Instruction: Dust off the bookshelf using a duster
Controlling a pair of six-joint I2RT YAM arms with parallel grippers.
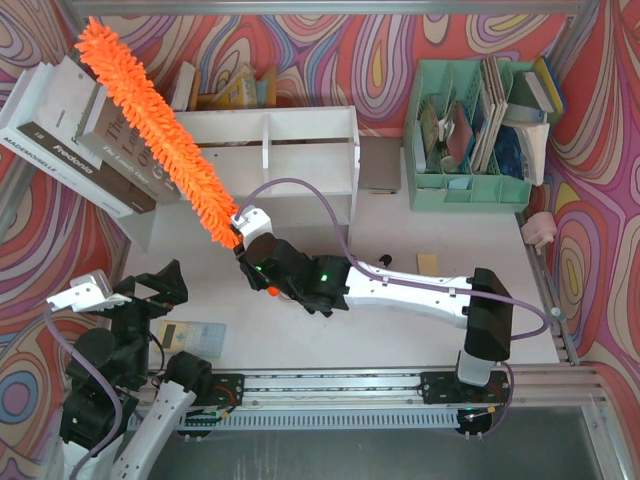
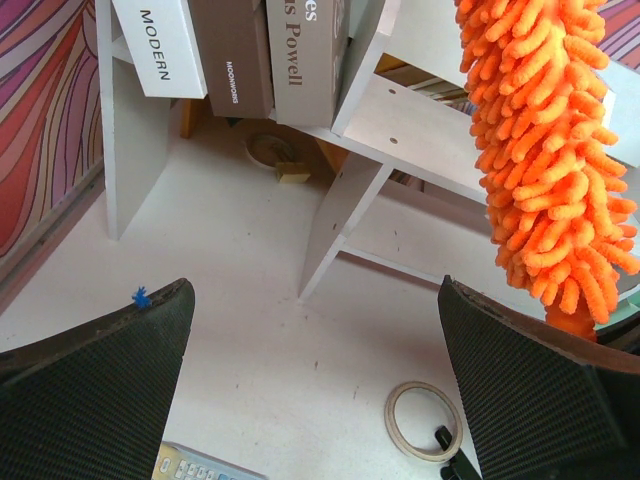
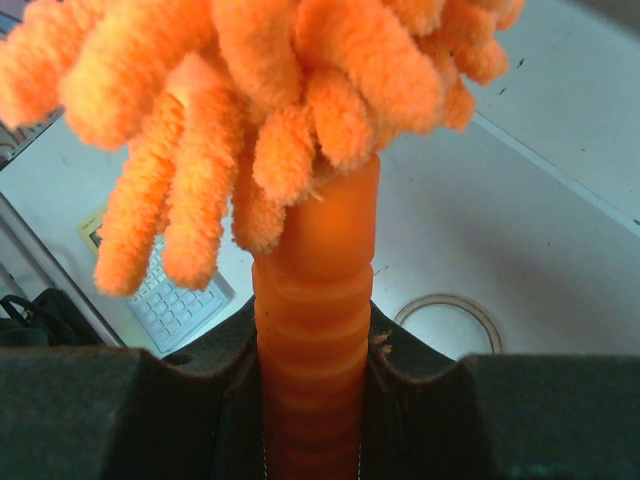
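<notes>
The orange fluffy duster (image 1: 150,130) slants up to the left, from my right gripper (image 1: 250,248) across the left end of the white bookshelf (image 1: 275,140) to the leaning books. In the right wrist view the gripper (image 3: 315,400) is shut on the duster's ribbed orange handle (image 3: 315,320), with the chenille strands (image 3: 250,100) fanning out above. My left gripper (image 1: 150,290) hovers high at the front left, open and holding nothing. In the left wrist view its fingers (image 2: 100,370) frame bare table, with the duster (image 2: 550,160) at the right before the bookshelf (image 2: 400,120).
Large white and grey books (image 1: 70,140) lean against the shelf's left side. A mint green organiser (image 1: 470,130) stands at the back right. A calculator (image 1: 190,340) lies near the front left, and a tape ring (image 2: 427,420) rests on the table by it.
</notes>
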